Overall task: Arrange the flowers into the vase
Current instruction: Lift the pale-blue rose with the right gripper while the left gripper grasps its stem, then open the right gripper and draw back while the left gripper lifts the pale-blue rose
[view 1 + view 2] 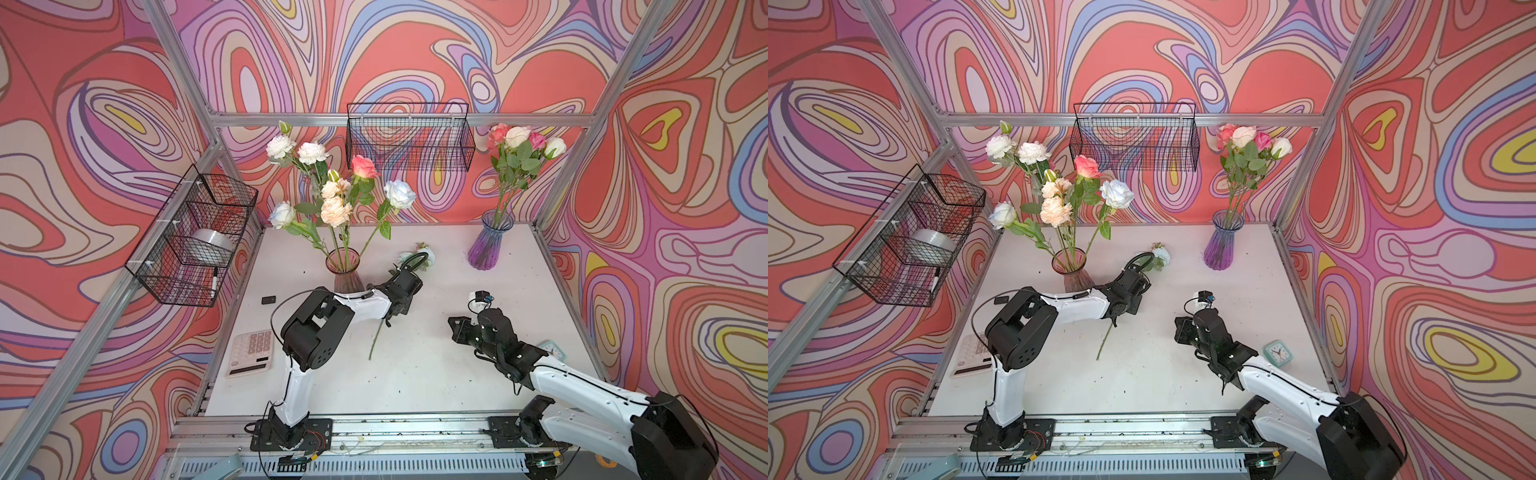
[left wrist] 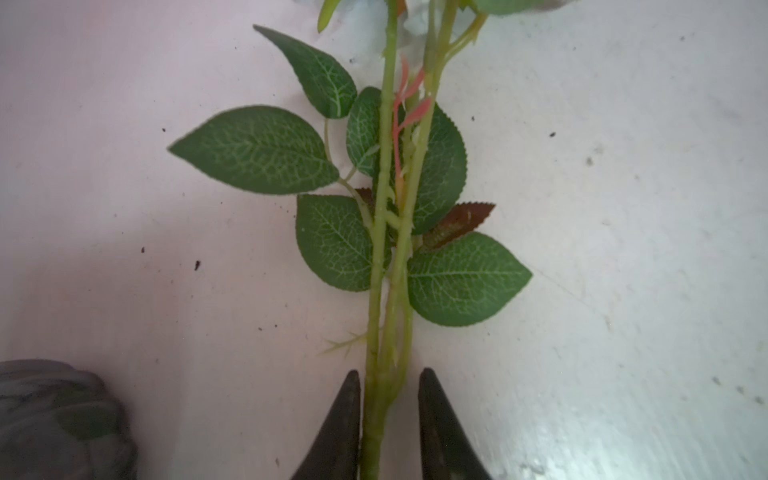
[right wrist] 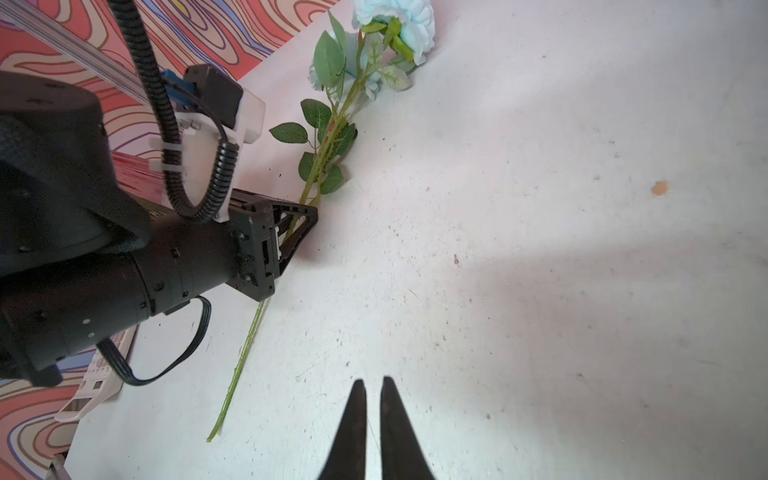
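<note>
Pale blue flower (image 3: pixel 395 25) lay flat on the table (image 1: pixel 436 374), near the smoky pink vase (image 1: pixel 349 282); twin green stems, dark veined leaves, one brown leaf; left gripper (image 2: pixel 388 382) straddled the stems, jaws narrow, one finger touching, slim gap at the other; clamped or not, could not tell; right gripper (image 3: pixel 373 384) clenched, holding nothing, above the table.
</note>
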Available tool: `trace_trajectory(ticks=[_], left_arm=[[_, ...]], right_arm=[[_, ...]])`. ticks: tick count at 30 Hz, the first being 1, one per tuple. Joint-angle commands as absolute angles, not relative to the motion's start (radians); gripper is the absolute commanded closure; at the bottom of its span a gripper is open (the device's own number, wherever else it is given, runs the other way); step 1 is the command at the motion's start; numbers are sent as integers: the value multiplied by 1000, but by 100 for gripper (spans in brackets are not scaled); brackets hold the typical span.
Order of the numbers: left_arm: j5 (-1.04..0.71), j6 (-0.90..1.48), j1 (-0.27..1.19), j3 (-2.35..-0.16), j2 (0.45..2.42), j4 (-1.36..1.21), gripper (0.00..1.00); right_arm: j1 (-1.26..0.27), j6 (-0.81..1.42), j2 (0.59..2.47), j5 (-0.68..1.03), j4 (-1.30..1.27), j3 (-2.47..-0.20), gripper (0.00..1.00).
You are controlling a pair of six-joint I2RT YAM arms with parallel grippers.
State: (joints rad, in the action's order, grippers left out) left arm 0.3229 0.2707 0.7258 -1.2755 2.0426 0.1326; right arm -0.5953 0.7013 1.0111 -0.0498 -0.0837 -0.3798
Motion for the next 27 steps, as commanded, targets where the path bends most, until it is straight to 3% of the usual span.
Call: trace_trajectory(ticks=[1,5,10,18,24,27], left_arm=[[252,210,726,-1295,2067,188,84],[195,203,726,-1284,2023,210,94],[140,227,727,-1240,1907,243,99],[128,189,815,-1122,1621,305,100],[286,133,929,-955,1337,271,100],[280,141,945,-896,1169,244,100]], right_arm=[[-597,679,969,-102,-27,-383,91],[-595,671,950,-130,-11,-388,91],[-597,653,935,-148,17,-409,91],[-595,620,899,-225,41,-428,91],[-595,631,846,-290,12,-407,89],[-593,632,821,-325,-2,-389,80]])
